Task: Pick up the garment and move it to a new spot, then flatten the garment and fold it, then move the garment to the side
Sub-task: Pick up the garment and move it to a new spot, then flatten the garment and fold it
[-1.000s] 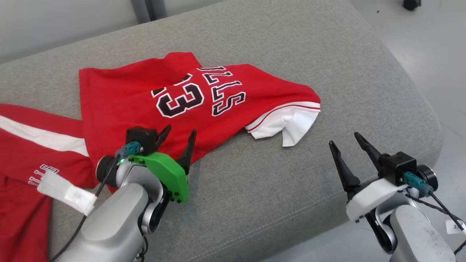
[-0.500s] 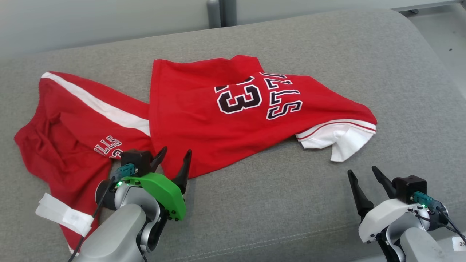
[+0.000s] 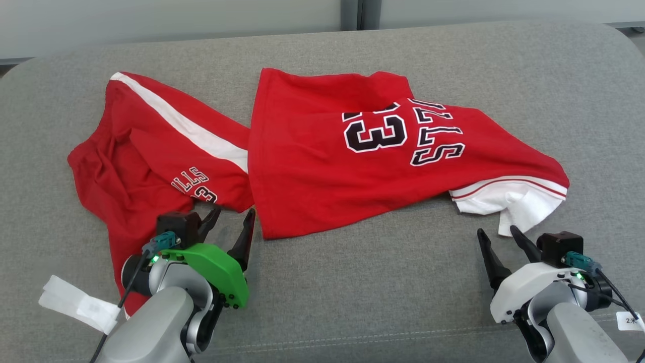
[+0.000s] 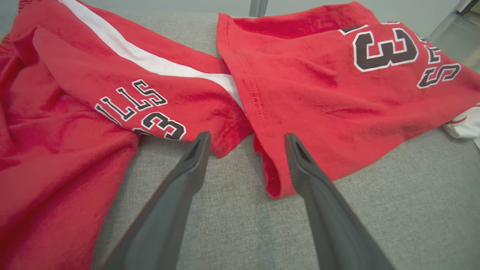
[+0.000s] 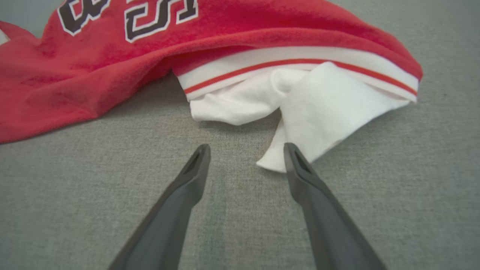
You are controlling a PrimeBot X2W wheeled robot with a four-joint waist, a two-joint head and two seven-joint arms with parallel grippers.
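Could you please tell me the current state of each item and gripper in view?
Jersey shirt: lying rumpled and unfolded on the grey cushion, unheld.
White sleeve: bunched at the jersey's right end.
Red shorts: crumpled, left of the jersey, touching it.
Left gripper: open, empty, by the jersey's near corner.
Right gripper: open, empty, near the white sleeve.

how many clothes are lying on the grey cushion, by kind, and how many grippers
red jersey shirt: 1
red shorts with a white stripe: 1
grippers: 2, the left gripper and the right gripper, both open
total: 4
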